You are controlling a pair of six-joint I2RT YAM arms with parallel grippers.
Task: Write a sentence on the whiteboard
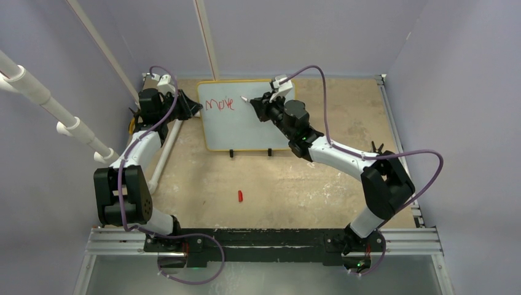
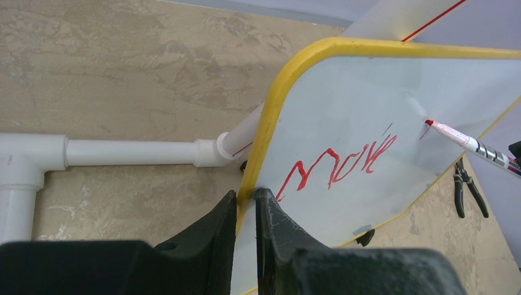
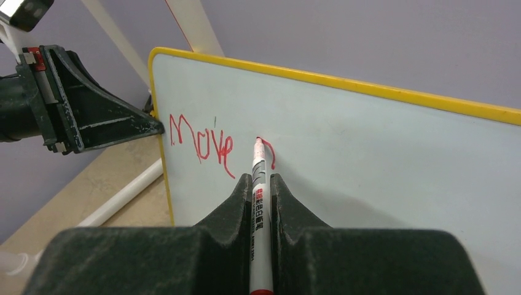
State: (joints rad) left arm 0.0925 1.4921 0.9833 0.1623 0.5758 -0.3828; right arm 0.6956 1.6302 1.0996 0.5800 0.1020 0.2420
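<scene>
The whiteboard stands upright on two black feet at the back of the table, yellow-framed. Red lettering of the sentence reads "Move" near its top left, and a short fresh stroke curves just right of that word. My left gripper is shut on the board's left yellow edge. My right gripper is shut on a white marker, whose red tip touches the board beside the fresh stroke. The marker also shows in the left wrist view.
A red marker cap lies on the table in front of the board. White PVC pipes run along the left side behind the board's edge. A black tool lies on the table to the right of the board. Lavender walls enclose the workspace.
</scene>
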